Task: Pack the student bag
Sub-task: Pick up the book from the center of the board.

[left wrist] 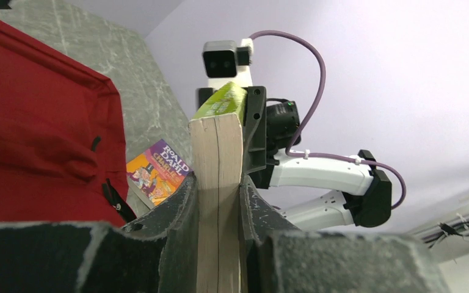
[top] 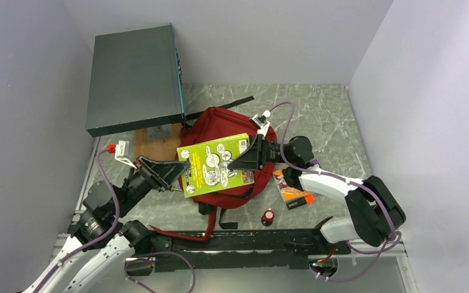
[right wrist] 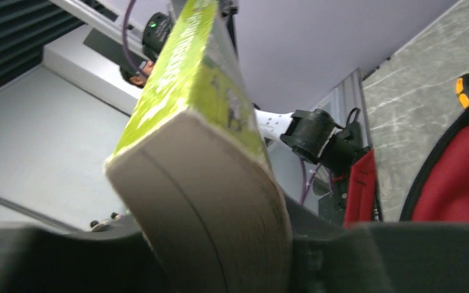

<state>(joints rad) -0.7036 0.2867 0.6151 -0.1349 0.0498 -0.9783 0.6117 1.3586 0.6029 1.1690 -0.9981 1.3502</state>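
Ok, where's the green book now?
Top view, centre: the green book hangs over the student bag, left gripper clamped on one end, right gripper at the other.

bright, even light from above; faint shadows beneath the green book (top: 215, 163). in the right wrist view the dark jaws below the book are blurred, soft-edged.
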